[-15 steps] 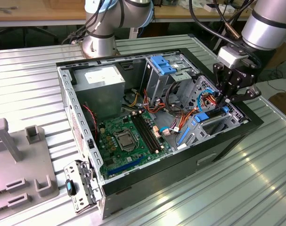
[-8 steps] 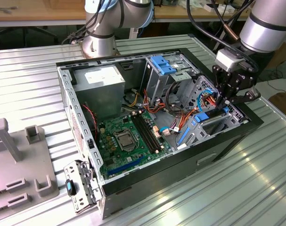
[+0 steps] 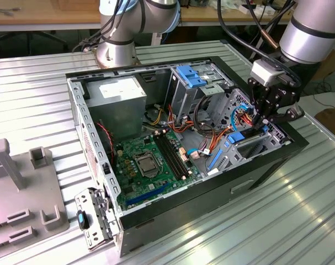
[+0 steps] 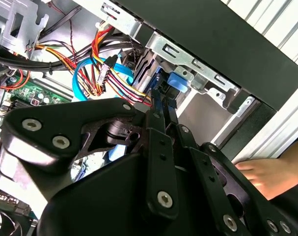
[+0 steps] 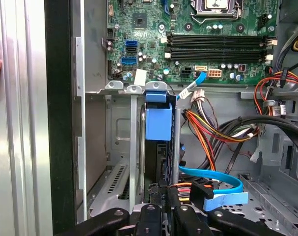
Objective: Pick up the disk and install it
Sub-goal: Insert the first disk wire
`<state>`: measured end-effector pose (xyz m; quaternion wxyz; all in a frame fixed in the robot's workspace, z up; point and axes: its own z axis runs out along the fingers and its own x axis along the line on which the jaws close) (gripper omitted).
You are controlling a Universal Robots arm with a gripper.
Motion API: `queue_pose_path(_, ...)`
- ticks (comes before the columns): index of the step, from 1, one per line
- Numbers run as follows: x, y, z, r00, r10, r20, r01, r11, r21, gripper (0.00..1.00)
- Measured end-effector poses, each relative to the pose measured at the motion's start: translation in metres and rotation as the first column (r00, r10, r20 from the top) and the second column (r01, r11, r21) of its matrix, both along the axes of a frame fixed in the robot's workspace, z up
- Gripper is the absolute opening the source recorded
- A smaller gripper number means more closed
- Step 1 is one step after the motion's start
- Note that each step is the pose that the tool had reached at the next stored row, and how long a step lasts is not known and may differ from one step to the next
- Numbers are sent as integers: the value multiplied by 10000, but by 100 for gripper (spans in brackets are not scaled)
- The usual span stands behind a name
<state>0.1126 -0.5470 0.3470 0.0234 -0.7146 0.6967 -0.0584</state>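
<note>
The ribbed metal surface carries an open computer case lying on its side, filling the middle of the exterior view. Inside, the green motherboard sits at centre, the power supply toward the upper left, and a metal drive cage at the right end of the case.

The disk stands on edge in that drive cage, at lower centre of the first wrist view: a dark body with a bright blue carrier rail, its blue tab uppermost, seemingly part way into its slot. The gripper reaches down into the cage at the right of the exterior view, and its fingers look drawn close together on the disk's near edge, pinching it.

I judge the disk stiff, dense and fairly heavy for its bulk, with smooth metal faces that could slip; it dislikes knocks. The carrier rail edges offer the safest hold, clear of the connector end. Coloured power wires and a blue data cable crowd just beside it. A person's hand rests near the case's outer wall.
</note>
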Motion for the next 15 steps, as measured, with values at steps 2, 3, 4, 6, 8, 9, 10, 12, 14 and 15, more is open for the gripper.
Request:
queue_pose_path(2,-1,0,-1,10000,-3,0,3,10000,1,16)
queue_pose_path(3,-1,0,-1,10000,-3,0,3,10000,1,16)
queue_pose_path(4,-1,0,0,10000,-3,0,3,10000,0,16)
queue_pose_path(6,-1,0,0,10000,-3,0,3,10000,0,16)
queue_pose_path(8,-1,2,-2,10000,-3,0,3,10000,3,16)
queue_pose_path(9,-1,6,-2,10000,-21,1,21,10000,0,16)
queue_pose_path(10,-1,7,-2,9999,-108,0,108,9999,0,16)
queue_pose_path(12,-1,10,-1,9997,-235,1,235,9997,-1,16)
queue_pose_path(14,-1,10,-2,9996,-290,0,290,9996,0,16)
queue_pose_path(15,-1,11,-2,9996,-290,1,290,9996,-1,16)
